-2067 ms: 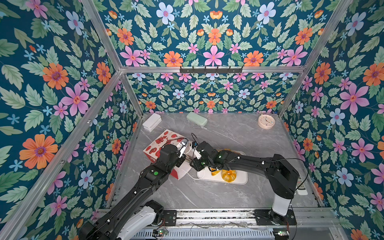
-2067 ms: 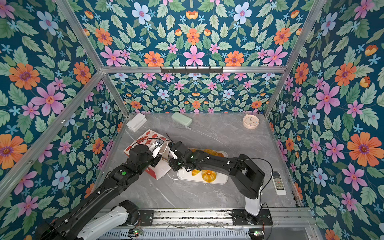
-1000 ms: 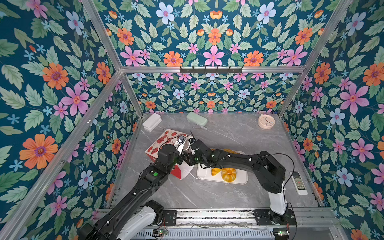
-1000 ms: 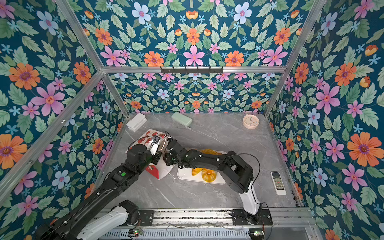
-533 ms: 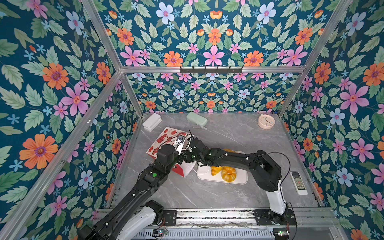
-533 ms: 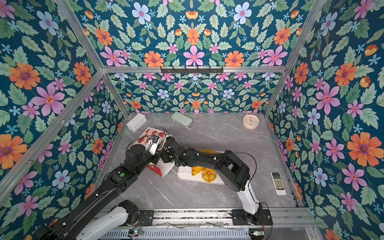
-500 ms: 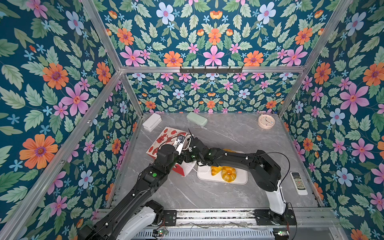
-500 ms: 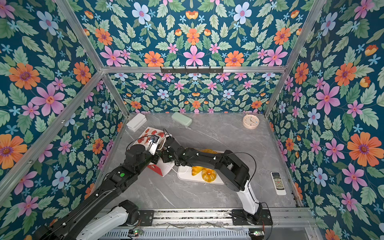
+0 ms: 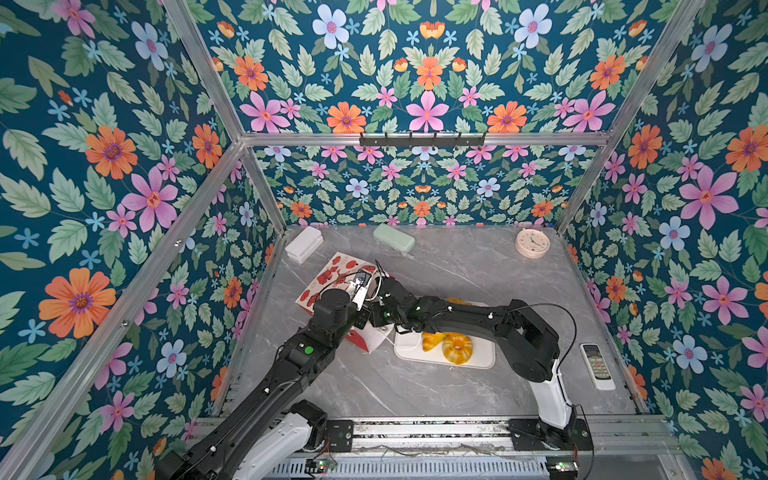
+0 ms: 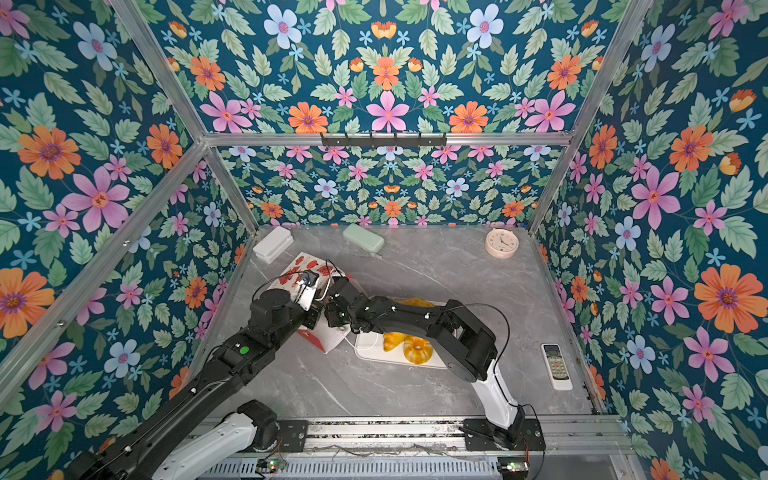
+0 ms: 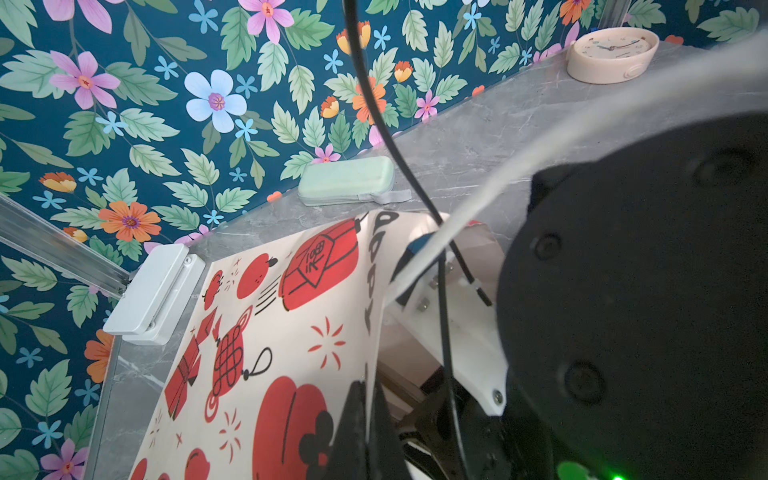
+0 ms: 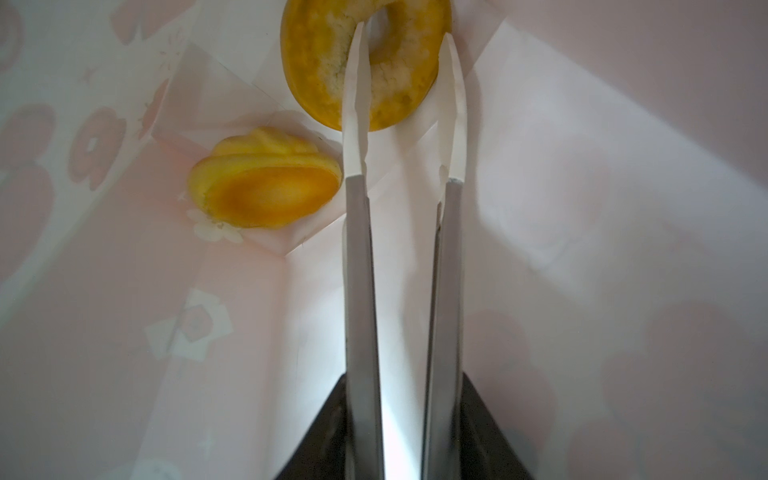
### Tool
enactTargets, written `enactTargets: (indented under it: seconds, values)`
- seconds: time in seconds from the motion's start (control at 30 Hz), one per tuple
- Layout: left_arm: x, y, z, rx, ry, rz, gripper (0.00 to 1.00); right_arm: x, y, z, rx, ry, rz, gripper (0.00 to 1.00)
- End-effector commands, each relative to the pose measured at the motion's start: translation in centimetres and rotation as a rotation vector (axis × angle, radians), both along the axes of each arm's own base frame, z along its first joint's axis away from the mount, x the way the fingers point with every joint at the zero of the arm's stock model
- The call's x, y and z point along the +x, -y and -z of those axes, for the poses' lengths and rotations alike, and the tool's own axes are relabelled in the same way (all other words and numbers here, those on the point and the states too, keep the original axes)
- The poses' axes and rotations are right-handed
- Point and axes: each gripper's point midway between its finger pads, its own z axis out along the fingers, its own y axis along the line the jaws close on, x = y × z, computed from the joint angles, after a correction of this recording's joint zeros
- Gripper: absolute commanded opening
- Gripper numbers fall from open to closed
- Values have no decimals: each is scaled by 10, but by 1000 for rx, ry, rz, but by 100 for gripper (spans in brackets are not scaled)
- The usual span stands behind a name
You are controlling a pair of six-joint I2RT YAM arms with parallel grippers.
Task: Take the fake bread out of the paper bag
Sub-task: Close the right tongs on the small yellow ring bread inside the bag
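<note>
The paper bag [image 9: 332, 278] [image 11: 270, 332], white with red prints, lies on its side at the left of the table, mouth toward the middle. My left gripper [image 11: 368, 415] is shut on the bag's upper rim, which it holds up. My right arm reaches into the mouth, so in both top views its gripper is hidden. Inside the bag my right gripper [image 12: 401, 31] is narrowly open. Its long white fingers [image 12: 355, 83] straddle one side of a yellow ring bun [image 12: 316, 62] of fake bread. A golden roll [image 12: 266, 187] lies beside them. A ring [image 9: 457, 348] and a croissant [image 9: 432, 340] lie on the white tray [image 9: 482, 361].
Along the back wall stand a white box [image 9: 304, 249], a pale green case [image 9: 394, 237] and a round clock [image 9: 532, 243]. A remote control [image 9: 597, 365] lies at the right edge. My right arm stretches over the tray.
My right arm has pushed deeper into the bag, which has shifted a little toward the back right. The right jaws have narrowed a little. The left gripper has kept its hold on the rim.
</note>
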Motion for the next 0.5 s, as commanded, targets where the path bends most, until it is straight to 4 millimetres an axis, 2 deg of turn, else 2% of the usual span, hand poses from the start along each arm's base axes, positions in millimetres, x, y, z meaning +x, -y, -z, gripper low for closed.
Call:
enactTargets:
  seconds: [0.0,0.3,0.47]
  values:
    - [1,4,-11,-36,30,9,0,7,-2,-9,19,21,21,37]
    - [1,3,-10,-37,32,6,0,8,2,-8,3,16,32,37]
    - [1,2,-8,-36,28,2,0,6,1,-4,0,1,20,31]
